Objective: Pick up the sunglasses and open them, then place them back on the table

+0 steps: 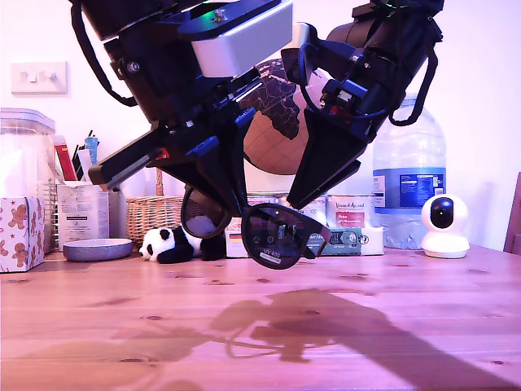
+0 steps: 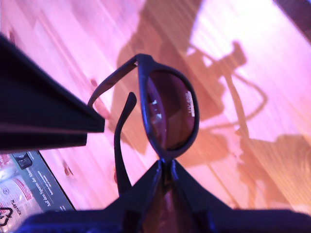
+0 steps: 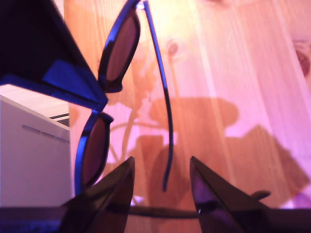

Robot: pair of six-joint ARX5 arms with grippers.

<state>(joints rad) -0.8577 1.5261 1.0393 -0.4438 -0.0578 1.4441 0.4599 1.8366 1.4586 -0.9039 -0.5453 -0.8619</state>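
A strong pink-magenta cast is noted in all three views. In the exterior view the bench (image 1: 98, 326) is brightly lit from above; soft-edged shadows of both arms are thrown onto the planks. The arms are rendered near-black, detail lost. In both wrist views the wood is overexposed and end effector edges nearest the lens are blurred.
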